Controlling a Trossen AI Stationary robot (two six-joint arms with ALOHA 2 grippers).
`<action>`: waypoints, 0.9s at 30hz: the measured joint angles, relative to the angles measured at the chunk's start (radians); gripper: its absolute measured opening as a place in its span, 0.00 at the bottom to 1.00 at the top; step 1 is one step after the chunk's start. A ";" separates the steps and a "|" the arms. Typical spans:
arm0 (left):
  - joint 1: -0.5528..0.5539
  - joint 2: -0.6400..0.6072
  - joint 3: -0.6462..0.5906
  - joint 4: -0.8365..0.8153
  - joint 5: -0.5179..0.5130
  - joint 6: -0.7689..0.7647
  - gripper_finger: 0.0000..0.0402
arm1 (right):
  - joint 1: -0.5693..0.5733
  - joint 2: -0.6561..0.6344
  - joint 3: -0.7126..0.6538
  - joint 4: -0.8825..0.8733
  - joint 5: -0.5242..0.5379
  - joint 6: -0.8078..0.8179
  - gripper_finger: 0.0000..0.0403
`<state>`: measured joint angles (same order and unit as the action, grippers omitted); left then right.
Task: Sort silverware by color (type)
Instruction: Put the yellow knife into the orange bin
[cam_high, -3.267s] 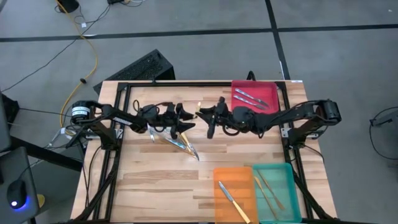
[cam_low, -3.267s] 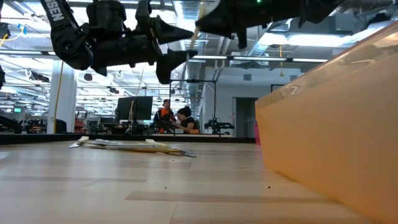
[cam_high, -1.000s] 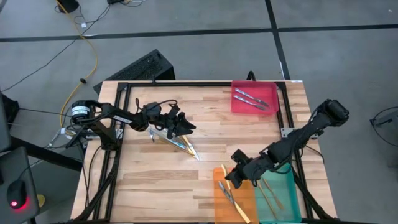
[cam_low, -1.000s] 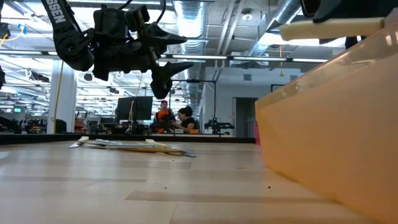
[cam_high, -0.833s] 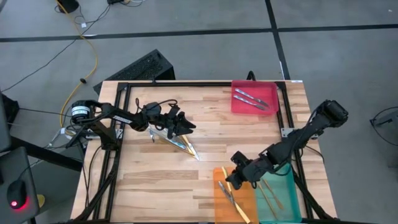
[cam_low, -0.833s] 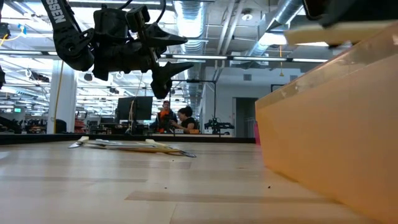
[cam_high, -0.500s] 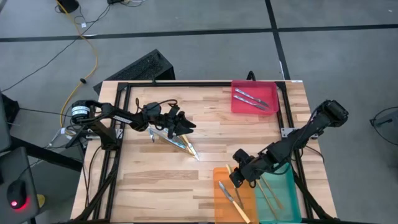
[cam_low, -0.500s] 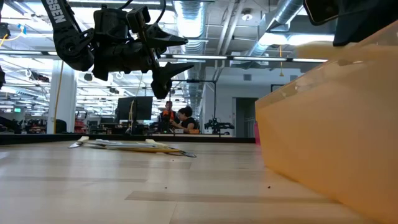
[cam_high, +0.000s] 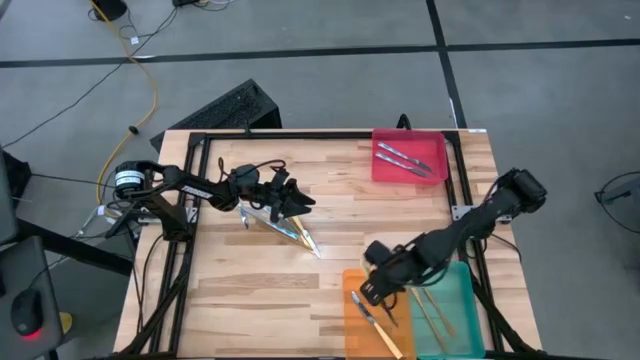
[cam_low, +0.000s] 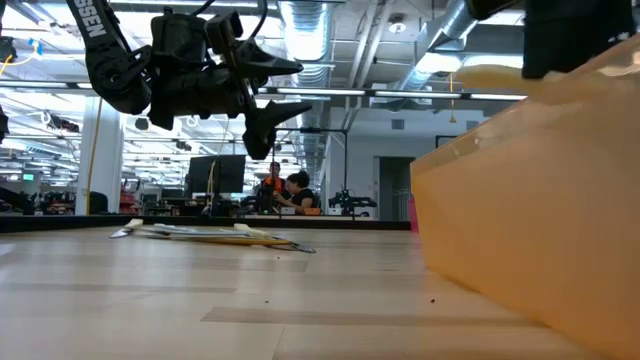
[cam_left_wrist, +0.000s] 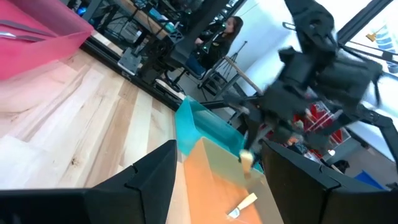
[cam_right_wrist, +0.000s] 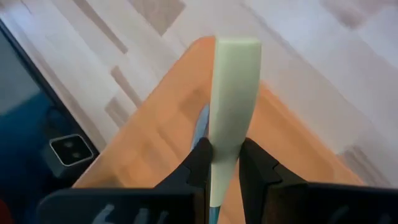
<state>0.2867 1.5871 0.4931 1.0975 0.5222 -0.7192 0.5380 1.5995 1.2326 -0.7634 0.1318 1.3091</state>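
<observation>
My right gripper (cam_high: 372, 287) hangs over the orange tray (cam_high: 352, 278), shut on a yellow-handled utensil (cam_right_wrist: 233, 87). One more yellow-handled utensil (cam_high: 378, 322) lies flat in that tray. My left gripper (cam_high: 297, 203) is open and hovers above the loose pile of silverware (cam_high: 285, 228), which lies flat on the table; the low view shows the gripper (cam_low: 272, 100) well clear of the pile (cam_low: 215, 234). Tan wooden utensils (cam_high: 435, 310) lie in the teal tray, and two silver ones (cam_high: 405, 157) in the red tray. My right gripper pinches the yellow-handled utensil between its two fingers (cam_right_wrist: 199, 163) at the narrow part of the handle (cam_right_wrist: 221, 146). The broad free end (cam_right_wrist: 236, 53) sticks out past the fingertips. The utensil is lifted clear, roughly level above the orange tray's rim (cam_low: 500, 75).
The orange tray (cam_low: 530, 200) stands close in the low view and blocks that side. The teal tray (cam_high: 460, 280) sits right beside it, and the red tray (cam_high: 438, 140) at the far right corner. Bare wood lies between the pile and the trays. People sit in the room beyond the table.
My right gripper has come down over the orange tray and shifted toward the table's near edge and a little to the right, still shut on the yellow-handled utensil. In the low view the handle has sunk toward the tray's rim. The pile has stayed as it was.
</observation>
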 joint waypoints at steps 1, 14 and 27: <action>0.000 0.000 0.000 -0.004 -0.004 0.000 0.54 | -0.002 0.030 0.024 -0.017 -0.008 -0.019 0.16; 0.000 0.000 0.000 -0.018 -0.011 0.001 0.54 | 0.003 0.219 0.231 -0.161 -0.019 -0.061 0.16; 0.000 0.000 0.000 -0.018 -0.011 0.001 0.54 | 0.046 0.255 0.231 -0.176 -0.002 0.061 0.16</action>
<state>0.2865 1.5875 0.4927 1.0794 0.5114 -0.7181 0.5835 1.8542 1.4631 -0.9396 0.1293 1.3697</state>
